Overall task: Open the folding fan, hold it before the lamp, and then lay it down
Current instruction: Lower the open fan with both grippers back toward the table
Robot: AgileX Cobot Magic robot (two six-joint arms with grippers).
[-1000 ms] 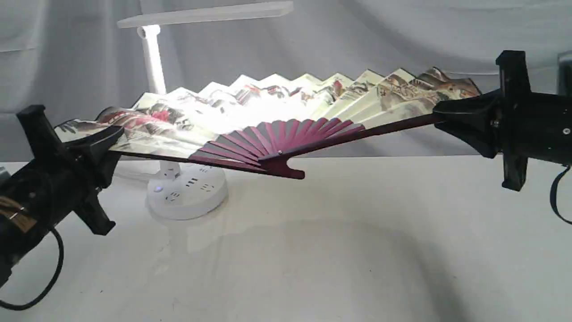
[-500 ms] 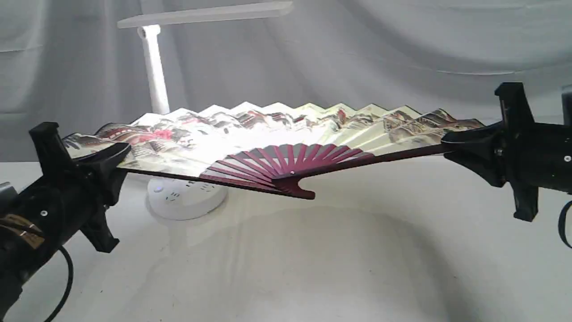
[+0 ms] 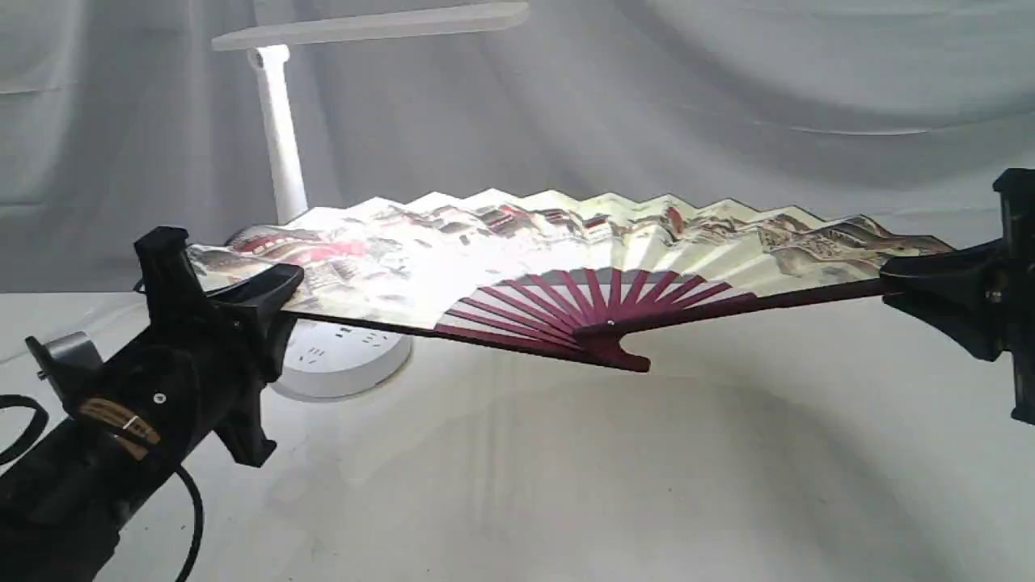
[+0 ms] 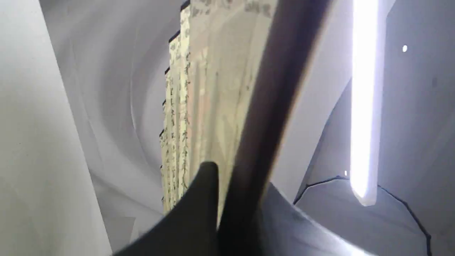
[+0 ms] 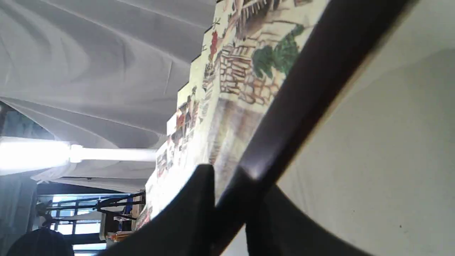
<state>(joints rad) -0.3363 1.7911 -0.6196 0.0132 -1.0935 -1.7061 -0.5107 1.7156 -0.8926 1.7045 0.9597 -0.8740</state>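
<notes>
left tool and right tool each pinch a guard of the spread folding fan; the lamp shows its glowing strip only on wrist cams.

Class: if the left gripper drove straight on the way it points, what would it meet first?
The fan it clamps, since the left gripper points along its dark edge stick. Beyond, probably the grey curtain; the lamp looks off to one side, depth unclear.

At the lower left of the frame, the left gripper is matte black, its body carrying a silver screw, a tan label, a grey bracket and a looping black cable. At the right edge, the right gripper is equally black, with a small bright screw.
</notes>
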